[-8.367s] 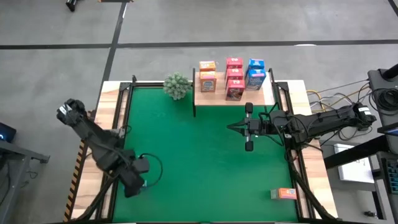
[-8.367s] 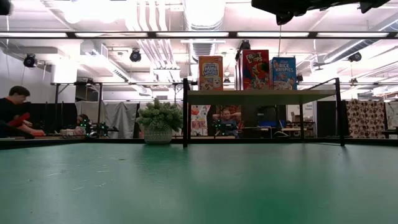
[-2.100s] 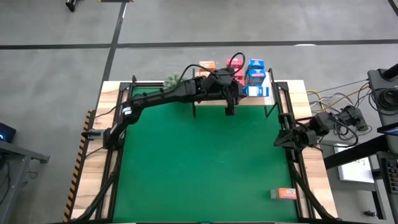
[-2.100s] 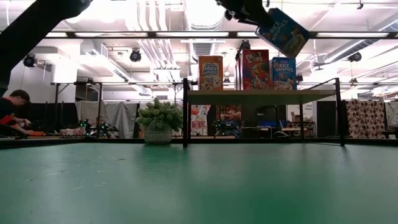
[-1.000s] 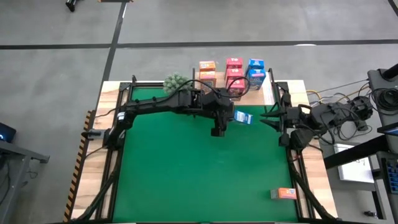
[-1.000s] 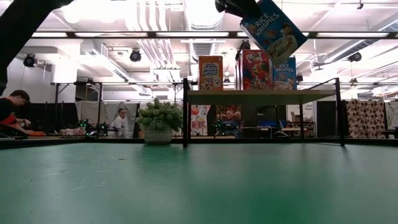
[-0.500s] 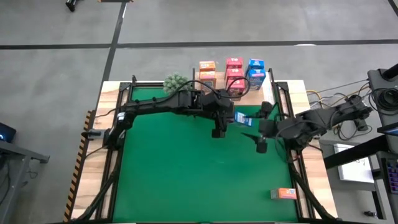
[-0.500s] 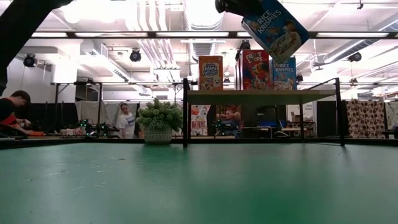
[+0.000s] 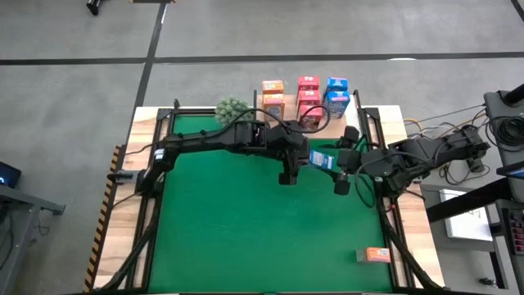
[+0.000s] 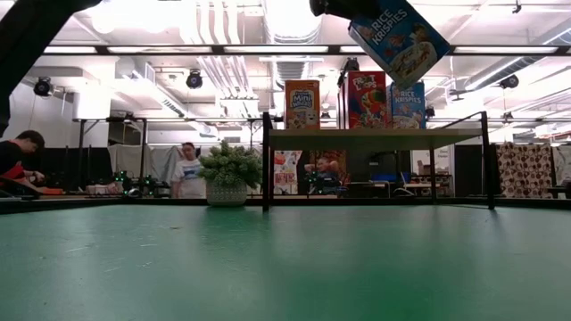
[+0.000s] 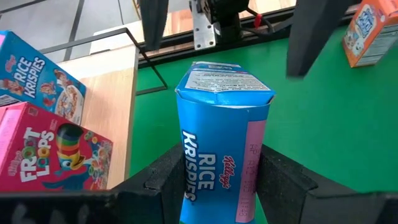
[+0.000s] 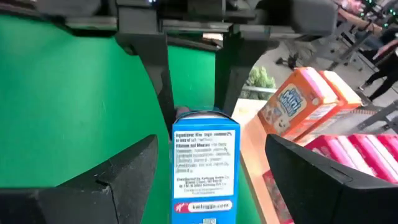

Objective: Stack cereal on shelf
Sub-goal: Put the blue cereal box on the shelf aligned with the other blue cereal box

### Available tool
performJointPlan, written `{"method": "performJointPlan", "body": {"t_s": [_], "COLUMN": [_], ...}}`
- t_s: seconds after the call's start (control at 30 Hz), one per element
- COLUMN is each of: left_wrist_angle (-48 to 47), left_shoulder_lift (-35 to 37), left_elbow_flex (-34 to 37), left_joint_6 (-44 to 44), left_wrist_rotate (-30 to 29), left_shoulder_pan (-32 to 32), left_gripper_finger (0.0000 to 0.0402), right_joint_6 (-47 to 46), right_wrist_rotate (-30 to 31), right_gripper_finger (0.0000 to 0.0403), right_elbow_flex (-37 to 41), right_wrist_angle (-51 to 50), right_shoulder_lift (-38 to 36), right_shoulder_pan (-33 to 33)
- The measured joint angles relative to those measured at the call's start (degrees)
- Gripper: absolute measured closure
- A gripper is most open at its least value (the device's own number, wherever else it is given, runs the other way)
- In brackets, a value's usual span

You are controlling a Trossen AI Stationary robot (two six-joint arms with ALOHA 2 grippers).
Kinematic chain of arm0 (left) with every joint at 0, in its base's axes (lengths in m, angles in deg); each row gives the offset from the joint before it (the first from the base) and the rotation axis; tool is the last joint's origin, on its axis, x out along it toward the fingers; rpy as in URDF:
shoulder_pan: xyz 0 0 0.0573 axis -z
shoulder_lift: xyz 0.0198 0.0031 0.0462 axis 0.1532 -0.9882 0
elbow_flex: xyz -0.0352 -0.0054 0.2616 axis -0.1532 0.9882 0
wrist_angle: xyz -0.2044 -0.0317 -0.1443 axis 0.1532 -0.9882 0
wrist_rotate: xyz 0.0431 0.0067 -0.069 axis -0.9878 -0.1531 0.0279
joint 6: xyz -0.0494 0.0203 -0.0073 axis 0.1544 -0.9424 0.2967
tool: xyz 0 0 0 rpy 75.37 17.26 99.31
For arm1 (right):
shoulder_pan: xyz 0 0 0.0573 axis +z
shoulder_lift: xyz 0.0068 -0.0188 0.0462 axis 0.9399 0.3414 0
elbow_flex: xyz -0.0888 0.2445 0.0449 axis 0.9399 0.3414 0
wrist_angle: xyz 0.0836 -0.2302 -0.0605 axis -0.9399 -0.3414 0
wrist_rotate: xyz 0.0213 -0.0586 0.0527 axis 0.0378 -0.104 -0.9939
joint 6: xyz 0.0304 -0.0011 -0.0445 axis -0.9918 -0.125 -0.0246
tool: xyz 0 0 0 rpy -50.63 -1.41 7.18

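Observation:
A blue cereal box hangs in the air above the green table, in front of the wooden shelf. My left gripper is shut on it. My right gripper reaches in from the right and stands open, one finger on either side of the box's free end, apart from it. Orange, pink and blue boxes stand on the shelf. In the low view the held box tilts high above the shelf board. My left gripper pinches the blue box between its two fingers at the end nearest the arm. The fingers come from the table's left, slanting down, and lie along the box. The box is lifted clear and tilted, its flap end pointing at my right gripper.
A small green plant stands left of the shelf. One orange box lies on the table's near right corner. Black metal rails run along both table sides. People show in the room beyond the table.
My right gripper has moved toward the table's left, up to the held blue box, and has opened; its fingers now stand on either side of the box's free end. The blue box has stayed in the air in my left gripper.

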Motion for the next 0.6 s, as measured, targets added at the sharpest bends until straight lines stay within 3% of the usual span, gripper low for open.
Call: {"method": "performJointPlan", "body": {"t_s": [0.6], "left_wrist_angle": [0.02], "left_shoulder_lift": [0.00], "left_elbow_flex": [0.00], "left_joint_6": [0.83], "left_wrist_rotate": [0.02], "left_shoulder_pan": [0.30], "left_gripper_finger": [0.0251], "right_joint_6": [-1.03], "right_wrist_rotate": [-0.25], "right_gripper_finger": [0.0123], "right_elbow_flex": [1.48], "right_wrist_angle": [-1.70], "right_shoulder_lift": [2.13], "right_shoulder_pan": [-0.90]}}
